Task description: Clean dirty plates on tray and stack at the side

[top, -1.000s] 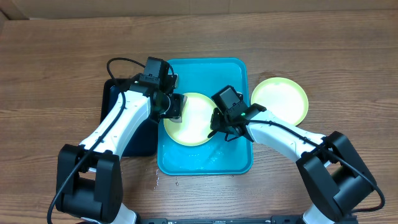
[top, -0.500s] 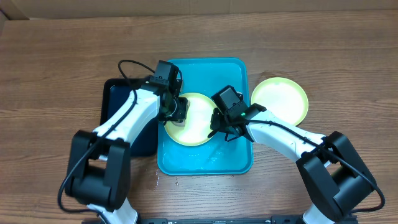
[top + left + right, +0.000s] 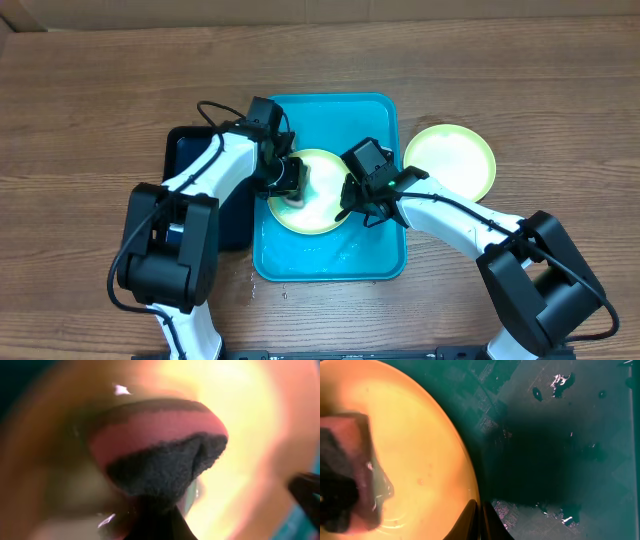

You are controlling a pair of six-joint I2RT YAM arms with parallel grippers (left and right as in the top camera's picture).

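Observation:
A light green plate (image 3: pixel 318 205) lies in the turquoise tray (image 3: pixel 340 115), whose floor is wet (image 3: pixel 560 435). My left gripper (image 3: pixel 287 180) is shut on a pink sponge with a dark scrub face (image 3: pixel 160 455), pressed onto the plate's left part; this sponge (image 3: pixel 345 480) also shows at the left of the right wrist view. My right gripper (image 3: pixel 352 205) is shut on the plate's right rim (image 3: pixel 465 460), its fingertips (image 3: pixel 470 520) straddling the edge. A second light green plate (image 3: pixel 450 160) rests on the table to the right of the tray. No light blue plate is in view.
A narrower black tray (image 3: pixel 205 190) lies against the turquoise tray's left side, under my left arm. Water drops (image 3: pixel 268 290) spot the wooden table just in front of the tray. A cardboard edge (image 3: pixel 300 12) runs along the back.
My left gripper has slid the sponge rightward and a little forward across the plate, and its arm has swung in. The right arm and both plates have stayed put.

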